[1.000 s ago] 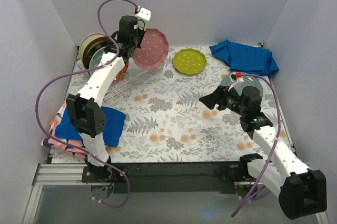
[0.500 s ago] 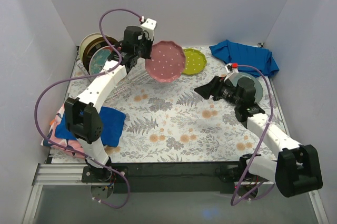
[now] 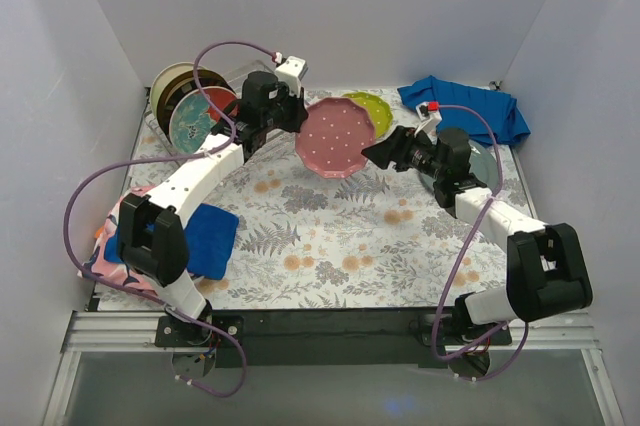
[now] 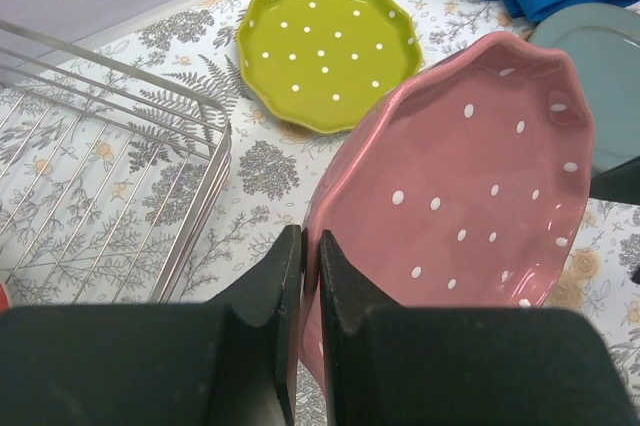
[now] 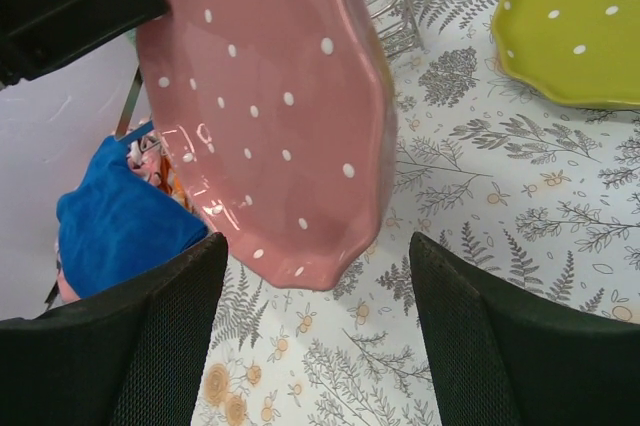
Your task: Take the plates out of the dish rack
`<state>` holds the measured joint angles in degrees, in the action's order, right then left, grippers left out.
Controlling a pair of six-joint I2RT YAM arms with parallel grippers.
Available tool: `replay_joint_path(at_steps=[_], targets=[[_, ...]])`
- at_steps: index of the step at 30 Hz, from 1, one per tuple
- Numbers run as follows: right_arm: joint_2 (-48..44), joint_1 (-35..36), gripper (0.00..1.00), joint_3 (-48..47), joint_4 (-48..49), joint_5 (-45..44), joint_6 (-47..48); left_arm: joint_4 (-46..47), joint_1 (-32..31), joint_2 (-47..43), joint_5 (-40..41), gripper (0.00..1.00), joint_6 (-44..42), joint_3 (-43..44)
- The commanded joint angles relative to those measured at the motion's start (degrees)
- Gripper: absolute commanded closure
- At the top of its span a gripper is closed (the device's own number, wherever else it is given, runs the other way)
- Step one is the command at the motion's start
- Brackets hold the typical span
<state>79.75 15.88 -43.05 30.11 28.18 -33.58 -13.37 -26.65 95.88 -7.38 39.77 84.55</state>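
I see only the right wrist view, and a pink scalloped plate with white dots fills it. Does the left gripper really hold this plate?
Observer: Yes. In the left wrist view the left gripper is shut on the rim of the pink scalloped plate.
Operator: Do plates remain in the silver wire dish rack?
Observer: Yes. From above, at least two stand upright in the silver wire dish rack, with a teal plate with red flowers in front.
Operator: Is something lying under my right arm?
Observer: Yes, a grey-teal round plate lies flat on the table there, partly hidden by the arm.
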Motion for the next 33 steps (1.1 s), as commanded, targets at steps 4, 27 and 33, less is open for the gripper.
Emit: replay_joint_path(at_steps=[4,27,33], targets=[[3.49,0.21,0.23,-4.06,3.29,1.43,3.26,11.52,-0.85,-8.95,-3.43,1.0,4.26,-3.51],[4.37,0.12,0.57,-0.28,5.4,3.81,1.68,21.97,-0.94,-13.7,-9.41,1.0,11.91,-16.7],[4.11,0.03,0.91,1.21,5.31,4.51,1.77,23.12,-0.94,-13.79,-9.41,1.0,13.49,-18.37]])
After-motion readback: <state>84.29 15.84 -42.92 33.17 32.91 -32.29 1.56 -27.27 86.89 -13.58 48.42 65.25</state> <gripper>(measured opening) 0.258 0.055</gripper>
